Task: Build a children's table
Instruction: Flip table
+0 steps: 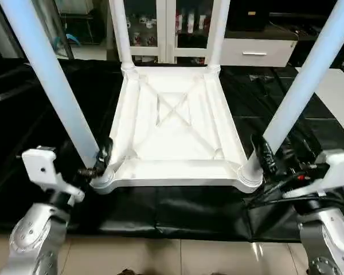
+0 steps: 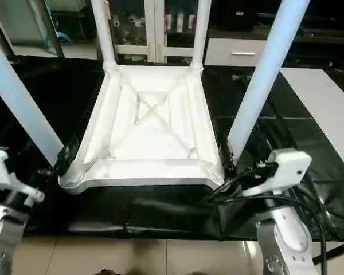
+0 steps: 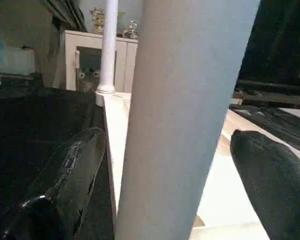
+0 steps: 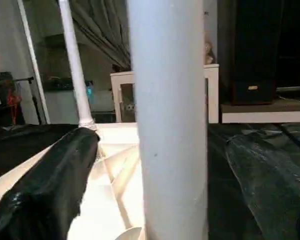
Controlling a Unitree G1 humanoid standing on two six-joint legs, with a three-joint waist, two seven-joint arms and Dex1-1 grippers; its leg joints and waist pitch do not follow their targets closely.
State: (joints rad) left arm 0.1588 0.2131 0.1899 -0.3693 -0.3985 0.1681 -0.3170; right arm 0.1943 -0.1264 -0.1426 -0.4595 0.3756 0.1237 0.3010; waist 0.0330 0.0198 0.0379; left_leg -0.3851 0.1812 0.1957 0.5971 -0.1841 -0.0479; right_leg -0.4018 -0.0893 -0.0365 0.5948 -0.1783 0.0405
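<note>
- Table point(image 1: 175, 129) is lying upside down on the black cover point(image 1: 178, 209), ribbed underside showing, all four legs standing up out of the corner sockets.
- Near left leg point(image 1: 51, 86) and near right leg point(image 1: 307, 80) are rising past the silver forearms; the two far legs point(image 1: 121, 34) are standing in front of the white cabinet point(image 1: 172, 28).
- Left gripper point(image 3: 165, 165) is sitting around the near left leg just above its socket, fingers point(image 3: 65, 180) apart, gaps showing on both sides.
- Right gripper point(image 4: 165, 165) is flanking the near right leg the same way, fingers point(image 4: 50, 185) spread wide, not clamping.
- Assembly is looking nearly complete; the step in hand is probably letting go of the seated legs.
- Doing it well is meaning drawing both grippers straight back, level, without brushing or tilting the legs.
- Both forearms are reaching forward and low, wrists angling inward toward the near corners.
</note>
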